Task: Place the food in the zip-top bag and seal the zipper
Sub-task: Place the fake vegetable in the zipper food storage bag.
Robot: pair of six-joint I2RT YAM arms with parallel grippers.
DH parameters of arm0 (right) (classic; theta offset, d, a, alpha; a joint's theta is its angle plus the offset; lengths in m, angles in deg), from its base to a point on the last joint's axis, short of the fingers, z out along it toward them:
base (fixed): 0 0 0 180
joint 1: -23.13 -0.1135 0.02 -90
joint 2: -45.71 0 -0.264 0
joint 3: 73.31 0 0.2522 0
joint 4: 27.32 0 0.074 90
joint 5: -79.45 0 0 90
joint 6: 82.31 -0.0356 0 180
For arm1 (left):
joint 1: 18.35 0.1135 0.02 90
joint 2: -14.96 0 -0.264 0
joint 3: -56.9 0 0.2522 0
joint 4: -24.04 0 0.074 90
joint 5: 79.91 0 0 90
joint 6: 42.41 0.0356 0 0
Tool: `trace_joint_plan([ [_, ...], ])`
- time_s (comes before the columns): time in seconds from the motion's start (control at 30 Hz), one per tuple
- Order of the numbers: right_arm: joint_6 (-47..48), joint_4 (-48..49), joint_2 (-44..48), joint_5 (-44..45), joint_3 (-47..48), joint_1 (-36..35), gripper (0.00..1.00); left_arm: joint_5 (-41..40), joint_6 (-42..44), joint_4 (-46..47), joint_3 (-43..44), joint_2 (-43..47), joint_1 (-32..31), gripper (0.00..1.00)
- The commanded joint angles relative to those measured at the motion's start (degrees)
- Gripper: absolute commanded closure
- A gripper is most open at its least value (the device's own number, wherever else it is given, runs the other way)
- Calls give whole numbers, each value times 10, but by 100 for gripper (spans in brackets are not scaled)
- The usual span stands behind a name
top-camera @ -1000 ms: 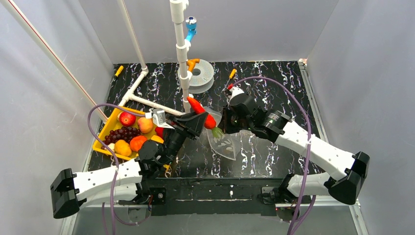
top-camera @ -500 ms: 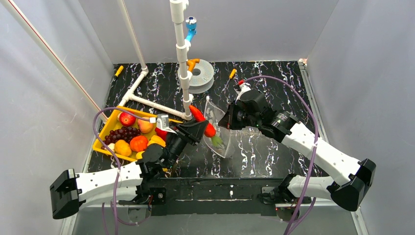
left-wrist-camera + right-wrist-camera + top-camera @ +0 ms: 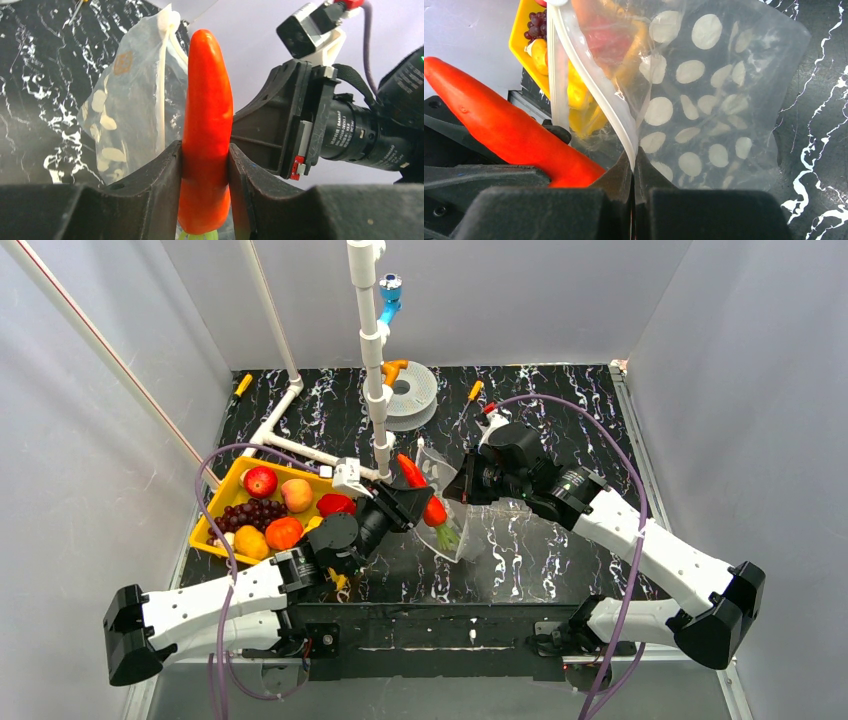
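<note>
Toy carrot (image 3: 207,115) clamped in left claw (image 3: 205,152); right claw (image 3: 633,162) pinching zipper (image 3: 555,70) alongside.

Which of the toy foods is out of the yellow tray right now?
The long red-orange carrot with a green stem, clamped in the left gripper beside the dotted clear bag; the rest lie in the yellow tray.

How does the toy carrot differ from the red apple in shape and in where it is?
The toy carrot is long and tapered; the red apple is round. The carrot is clamped in the left pincer beside the zip-top bag; the apple lies in the yellow tray. Both are glossy toy food.
</note>
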Motion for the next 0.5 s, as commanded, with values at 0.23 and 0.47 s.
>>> trace_joint_plan([
  [0.23, 3, 23, 1, 4, 8, 2, 99, -2, -92, -166, 52, 5, -2, 51],
  [0.47, 12, 15, 3, 10, 8, 2, 99, 35, -27, -241, 97, 32, -2, 23],
])
